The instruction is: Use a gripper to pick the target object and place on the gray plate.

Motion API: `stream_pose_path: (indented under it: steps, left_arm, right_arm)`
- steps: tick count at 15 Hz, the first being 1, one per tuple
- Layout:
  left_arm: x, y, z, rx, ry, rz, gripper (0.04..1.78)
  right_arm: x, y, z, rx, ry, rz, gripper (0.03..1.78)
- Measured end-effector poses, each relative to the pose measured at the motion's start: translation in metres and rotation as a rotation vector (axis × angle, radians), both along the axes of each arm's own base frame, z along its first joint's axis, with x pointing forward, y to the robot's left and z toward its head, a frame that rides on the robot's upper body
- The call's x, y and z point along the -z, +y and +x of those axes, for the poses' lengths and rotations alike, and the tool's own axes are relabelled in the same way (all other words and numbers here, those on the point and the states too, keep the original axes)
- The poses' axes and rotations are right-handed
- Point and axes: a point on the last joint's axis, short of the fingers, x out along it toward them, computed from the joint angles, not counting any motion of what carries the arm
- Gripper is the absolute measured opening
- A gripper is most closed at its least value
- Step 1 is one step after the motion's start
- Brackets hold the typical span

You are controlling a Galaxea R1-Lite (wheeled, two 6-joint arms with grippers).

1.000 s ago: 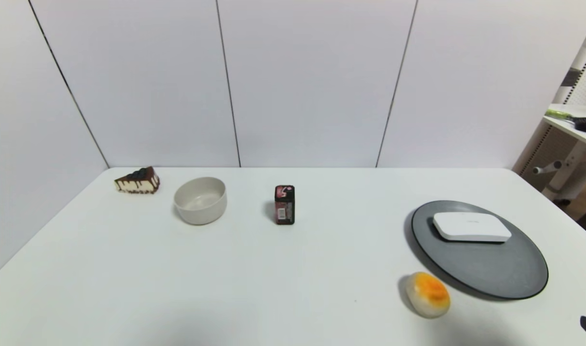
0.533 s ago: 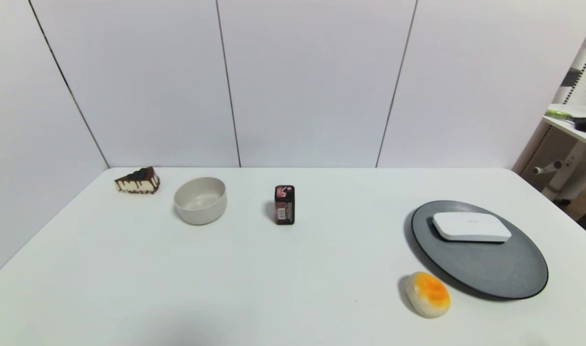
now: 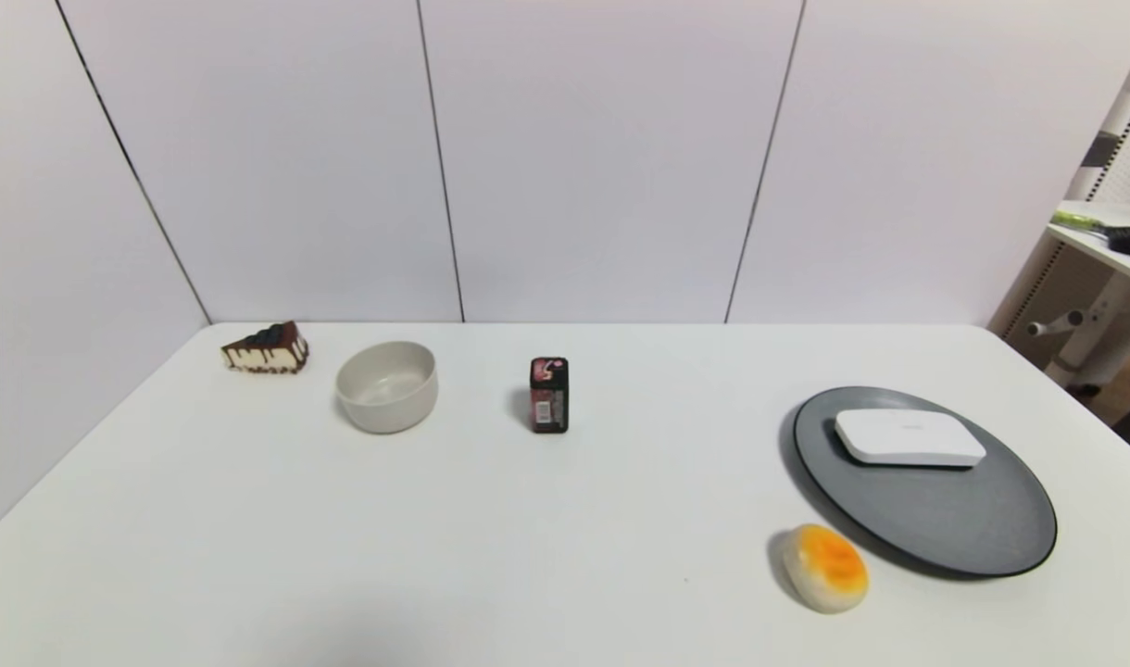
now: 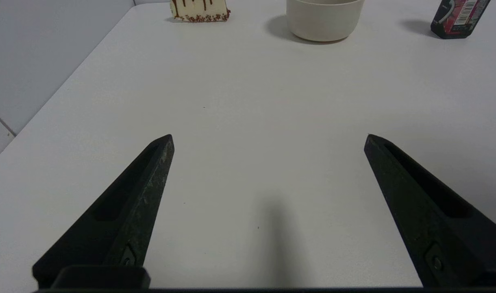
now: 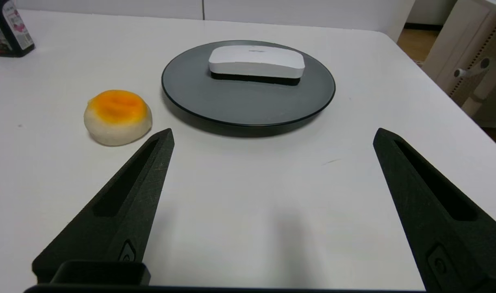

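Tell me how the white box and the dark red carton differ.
The white box lies flat and wide; the dark red carton stands upright and narrow. The box rests on the gray plate; the carton stands straight on the white table. The box's top is nearly plain; the carton carries printed labels. Neither is held by a gripper.

left gripper (image 4: 268, 138): our fingers spread wide, pointing to 12 o'clock | right gripper (image 5: 272, 136): our fingers likewise spread wide, holding nothing

Right tool (image 5: 272, 136) spread wide above tabletop (image 5: 240, 211). White box (image 5: 256, 62) lies on gray plate (image 5: 248, 101), upper centre; bun (image 5: 117, 116) left.
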Motion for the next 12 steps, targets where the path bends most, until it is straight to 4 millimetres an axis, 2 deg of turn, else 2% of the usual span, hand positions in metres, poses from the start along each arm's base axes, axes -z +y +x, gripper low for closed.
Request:
stream_pose_path:
  steps: [12]
  left_arm:
    - [0.0,0.0,0.0,0.0,0.0,-0.001,1.69]
  right_arm:
    - [0.006,0.0003,-0.0011,-0.012,0.028,-0.001,1.69]
